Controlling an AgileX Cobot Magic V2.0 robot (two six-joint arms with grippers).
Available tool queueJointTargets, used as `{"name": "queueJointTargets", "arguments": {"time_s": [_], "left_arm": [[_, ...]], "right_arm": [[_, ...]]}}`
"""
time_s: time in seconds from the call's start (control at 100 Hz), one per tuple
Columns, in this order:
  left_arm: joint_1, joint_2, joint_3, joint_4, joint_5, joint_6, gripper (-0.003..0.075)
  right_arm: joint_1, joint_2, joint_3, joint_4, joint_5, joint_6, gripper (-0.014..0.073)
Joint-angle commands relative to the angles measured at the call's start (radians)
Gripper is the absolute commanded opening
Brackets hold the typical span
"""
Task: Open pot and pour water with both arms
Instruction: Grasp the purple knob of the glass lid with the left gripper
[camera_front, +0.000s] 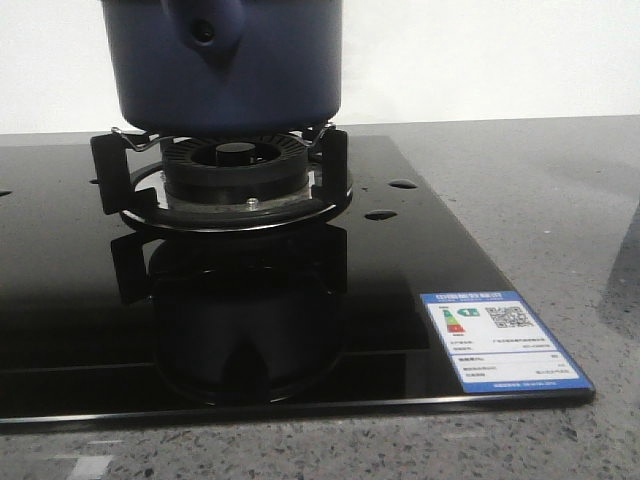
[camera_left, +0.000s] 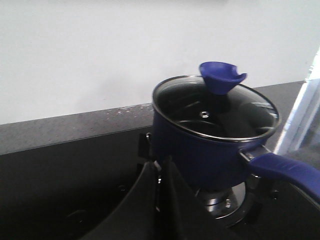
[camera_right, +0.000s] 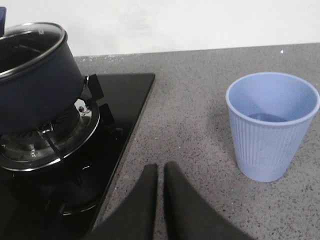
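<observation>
My left gripper (camera_left: 159, 187) shows its two dark fingers pressed together with nothing between them, hanging low over the black cooktop just beside the pot. My right gripper (camera_right: 161, 200) is the same, its fingers drawn narrow with only a sliver of gap and nothing held, poised above the grey speckled stone countertop (camera_right: 200, 115).

The large round dark navy-blue pot (camera_front: 225, 70) sits on the black pan supports of the round metal gas burner (camera_front: 237, 170), which I can see underneath it in the front view. In the left wrist view its clear glass lid with a metal rim (camera_left: 215, 107) is in place on the pot, topped by a blue cupped knob (camera_left: 221, 77), and a long blue handle (camera_left: 285, 172) sticks out from the side.

The burner is set into a glossy black glass cooktop (camera_front: 420, 250) that mirrors the pot, with a blue-and-white energy label (camera_front: 500, 340) stuck on its near corner.

On the countertop, well apart from the cooktop, stands a light blue ribbed cup (camera_right: 272, 125), upright.
</observation>
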Motion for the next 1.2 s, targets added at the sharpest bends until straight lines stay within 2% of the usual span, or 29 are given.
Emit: {"name": "queueJointTargets", "arguments": {"time_s": [0.0, 0.09, 0.16, 0.29, 0.36, 0.61, 1.19], "left_arm": [[-0.025, 0.033, -0.035, -0.149, -0.053, 0.128, 0.0000], [-0.050, 0.066, -0.035, -0.238, -0.053, 0.236, 0.0073], [-0.067, 0.093, -0.035, -0.293, -0.053, 0.293, 0.0174], [-0.092, 0.148, -0.035, -0.378, -0.053, 0.373, 0.0413], [-0.102, 0.180, -0.036, -0.420, -0.053, 0.414, 0.0479], [-0.141, 0.329, -0.133, -0.476, -0.045, 0.510, 0.0459], [-0.234, 0.698, -0.404, -0.481, -0.028, 0.563, 0.0460]], "right_arm": [[0.002, 0.016, -0.039, 0.009, -0.049, -0.016, 0.0176], [0.002, 0.016, -0.039, 0.009, -0.049, -0.016, 0.0403], [0.002, 0.016, -0.039, 0.013, -0.049, -0.016, 0.0512], [0.002, 0.016, -0.039, 0.027, -0.049, -0.016, 0.0524], [0.002, 0.016, -0.039, 0.030, -0.049, -0.016, 0.0524], [0.002, 0.016, -0.039, 0.030, -0.049, -0.016, 0.0524], [0.002, 0.016, -0.039, 0.030, -0.049, -0.016, 0.0524]]}}
